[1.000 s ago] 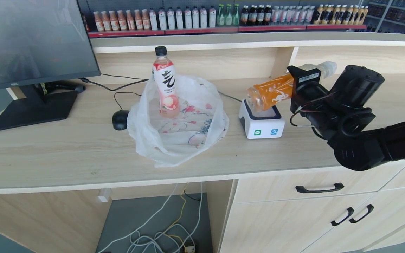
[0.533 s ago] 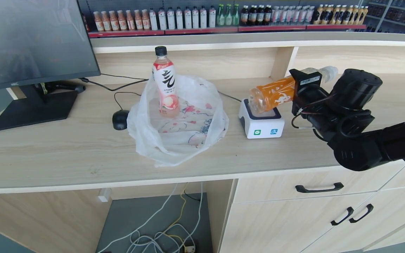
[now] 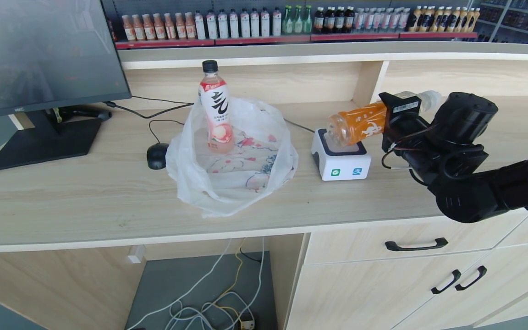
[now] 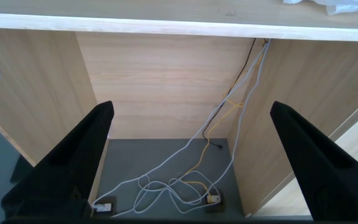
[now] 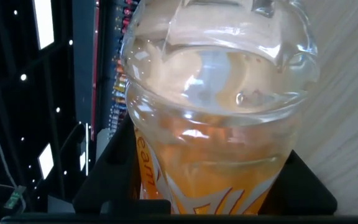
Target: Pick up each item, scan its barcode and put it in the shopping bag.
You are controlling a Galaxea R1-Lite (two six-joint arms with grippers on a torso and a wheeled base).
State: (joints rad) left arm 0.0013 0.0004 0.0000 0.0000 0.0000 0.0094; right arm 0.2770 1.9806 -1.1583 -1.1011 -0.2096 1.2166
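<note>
My right gripper (image 3: 394,120) is shut on an orange drink bottle (image 3: 359,126), held lying almost level with its base over the white barcode scanner (image 3: 340,159) on the counter. From the right wrist, the orange bottle (image 5: 216,118) sits between the dark fingers (image 5: 114,180). A pink drink bottle (image 3: 215,110) with a black cap stands upright in the open white shopping bag (image 3: 232,160) at the counter's middle. My left gripper (image 4: 191,162) is open at about counter-top height, just off the front edge, facing a recess with cables below.
A monitor (image 3: 39,50) on a black stand fills the counter's left, with a mouse (image 3: 156,156) beside the bag. A raised wooden ledge (image 3: 337,55) runs behind. Drawers with black handles (image 3: 416,246) sit below right. Shelves of bottles line the background.
The right gripper has shifted slightly right and lowered the orange bottle's base closer over the scanner. The bag and pink bottle have not moved.
</note>
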